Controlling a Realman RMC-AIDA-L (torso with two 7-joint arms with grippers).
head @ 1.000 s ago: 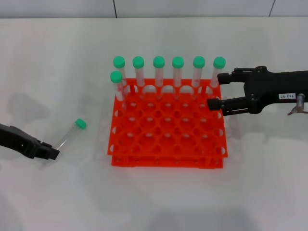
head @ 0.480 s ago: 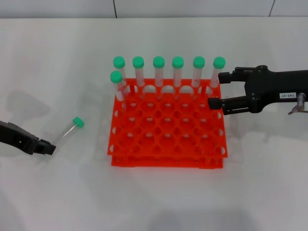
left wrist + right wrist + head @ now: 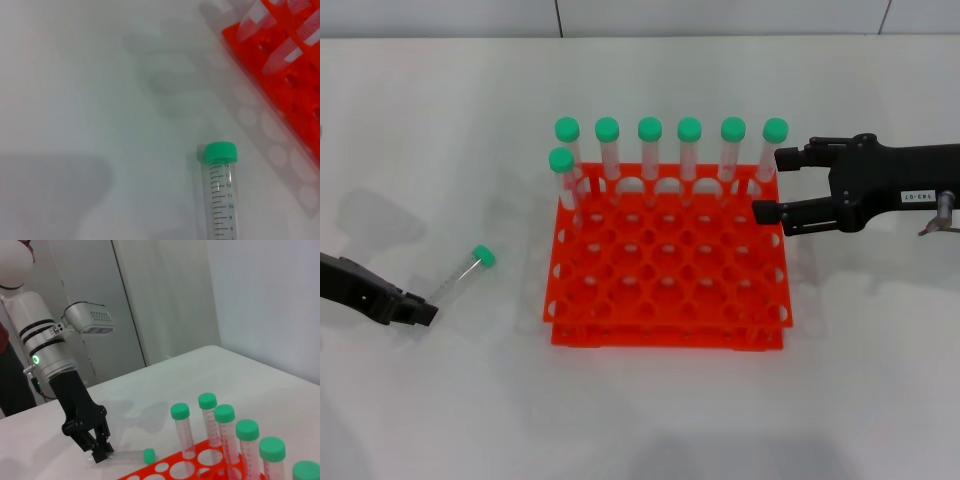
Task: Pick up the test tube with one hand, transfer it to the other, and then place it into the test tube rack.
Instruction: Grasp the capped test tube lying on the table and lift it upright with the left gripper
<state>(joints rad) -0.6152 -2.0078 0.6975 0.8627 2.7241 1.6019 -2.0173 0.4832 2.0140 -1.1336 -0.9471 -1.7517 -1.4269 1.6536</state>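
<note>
On the table left of the rack (image 3: 668, 262) lies the tube (image 3: 463, 274), its tapered end between the left gripper's (image 3: 420, 312) closed fingers. Beside the rack's right edge, the right gripper (image 3: 769, 185) hovers with fingers spread.

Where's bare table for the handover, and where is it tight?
Bare table lies in front of the test tube rack and between the rack and the lying test tube. Tight: left gripper at that tube's tip; right gripper beside the rack's back right corner, by the standing tubes.
</note>
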